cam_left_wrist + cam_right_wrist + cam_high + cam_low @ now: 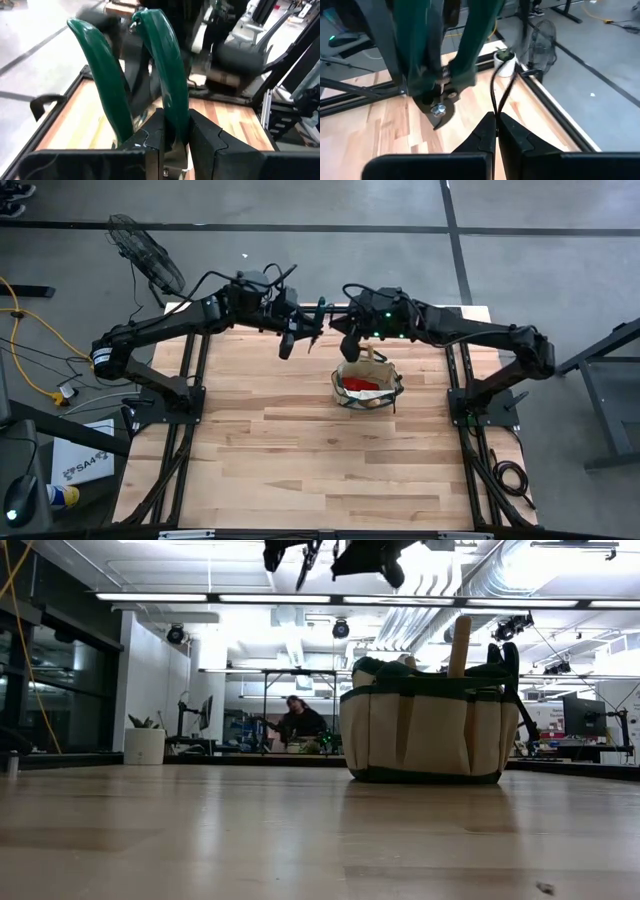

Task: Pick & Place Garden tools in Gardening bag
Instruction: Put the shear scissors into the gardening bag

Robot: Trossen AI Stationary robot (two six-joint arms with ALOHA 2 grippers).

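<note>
L gripper (175,145) is clamped on one dark-green handle of the pruning shears (160,65), held up in the air above the back of the surface (300,440), just beside the gardening bag (366,384). R gripper (496,131) is fully closed w/ a thin black loop between its fingers, right by the shears' blade end. Bag stands upright; wood handle (459,645) and red glove (358,385) inside.

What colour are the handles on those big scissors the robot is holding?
Dark green. The shears' handles show best in the left wrist view, clamped in the left end effector.
</note>
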